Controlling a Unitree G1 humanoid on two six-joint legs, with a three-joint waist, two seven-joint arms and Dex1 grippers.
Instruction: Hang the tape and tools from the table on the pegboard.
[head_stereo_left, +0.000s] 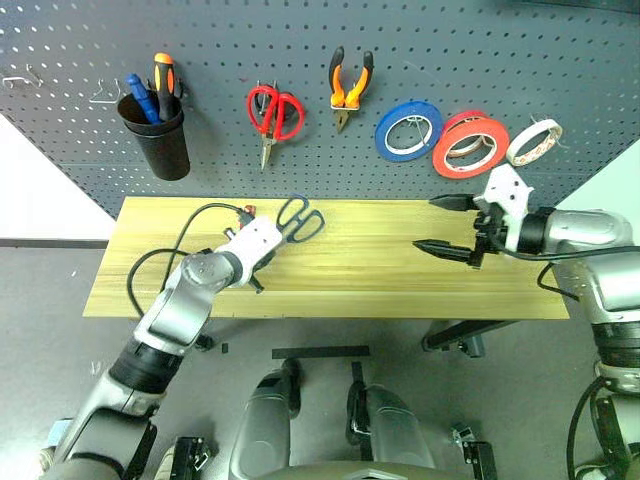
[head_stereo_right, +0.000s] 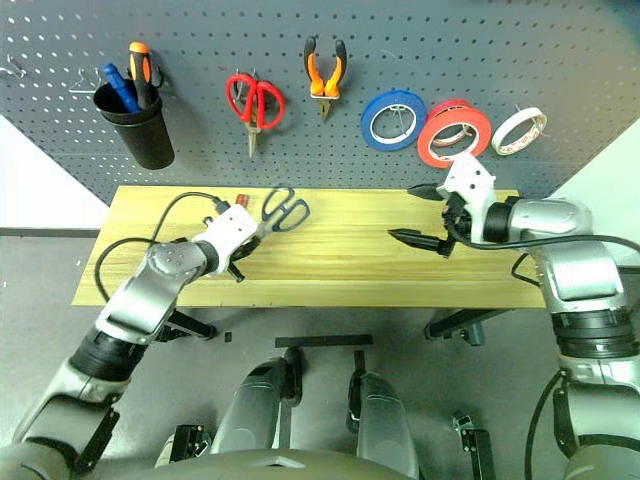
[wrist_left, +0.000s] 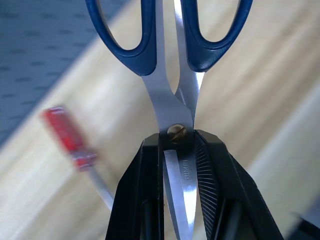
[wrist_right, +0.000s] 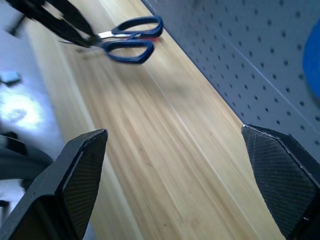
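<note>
Against the pegboard (head_stereo_left: 300, 40), wood-grain table (head_stereo_left: 350, 270) holds a red-handled screwdriver (wrist_left: 67, 137).

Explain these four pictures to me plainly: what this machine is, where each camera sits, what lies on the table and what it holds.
This is a humanoid robot with two arms, each ending in two black fingers. Two pictures look down from its head; the other two come from cameras on its wrists. The left gripper is shut on the blades of the dark-handled scissors, above the table. The right gripper is open and empty. A red-handled screwdriver lies on the table behind the scissors. The pliers and whitish tape already hang on the pegboard.
</note>
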